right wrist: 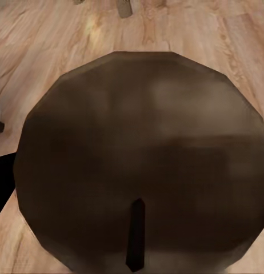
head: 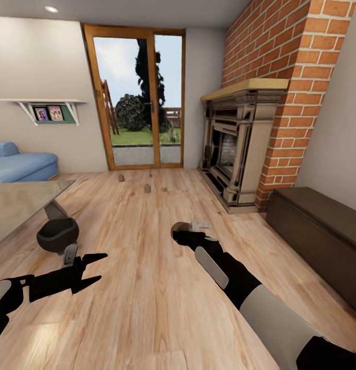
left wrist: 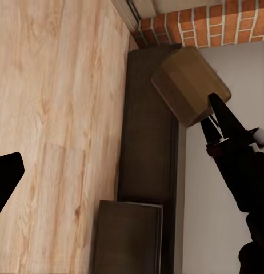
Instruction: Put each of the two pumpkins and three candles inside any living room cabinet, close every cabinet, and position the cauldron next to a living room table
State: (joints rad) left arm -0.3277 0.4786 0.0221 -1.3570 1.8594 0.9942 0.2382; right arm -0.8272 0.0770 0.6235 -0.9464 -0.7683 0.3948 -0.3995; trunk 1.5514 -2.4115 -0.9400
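Note:
My right gripper (head: 184, 234) is shut on a candle (head: 176, 229) above the middle of the floor. The right wrist view has that candle's dark round top (right wrist: 138, 142) and wick right up close. The left wrist view shows the same tan candle (left wrist: 189, 83) in front of the cabinet (left wrist: 146, 142). Two more candles (head: 121, 177) (head: 147, 188) stand on the floor near the glass door. The black cauldron (head: 58, 235) sits on the floor beside the table (head: 23, 203) leg. My left gripper (head: 102, 266) is open and empty, just right of the cauldron. The dark cabinet (head: 321, 231) lies along the right wall, one front open at the near end. The pumpkins are out of view.
A fireplace (head: 239, 149) with a brick chimney stands at the back right, just beyond the cabinet. A blue sofa (head: 21, 164) is at the far left and a glass door (head: 139, 103) at the back. Bare wooden floor (head: 147, 308) spreads between table and cabinet.

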